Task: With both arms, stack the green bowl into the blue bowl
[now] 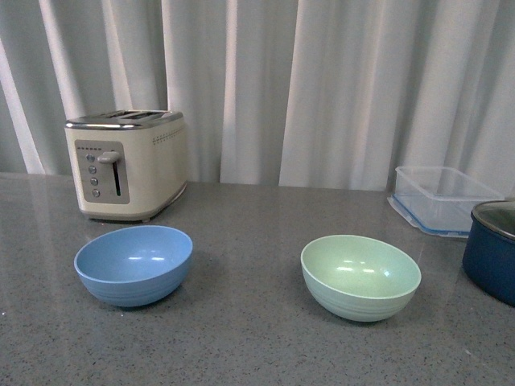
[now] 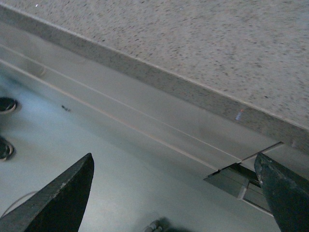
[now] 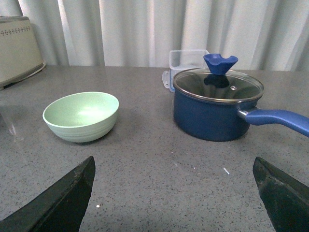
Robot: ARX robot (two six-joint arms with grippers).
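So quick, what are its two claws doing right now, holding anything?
Left gripper: open, holding nothing.
Right gripper: open, holding nothing; the green bowl sits apart from it.

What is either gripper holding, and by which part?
Nothing. The left gripper and right gripper are open and empty; the green bowl and blue bowl sit free on the counter.

The grey speckled countertop [image 1: 257, 217] carried a toaster [image 1: 127, 165] back left, the blue bowl [image 1: 133, 264] before it, the green bowl [image 1: 360, 277] well apart — and a clear container [image 1: 445, 199] beside a navy pot [image 1: 491, 249], far right.
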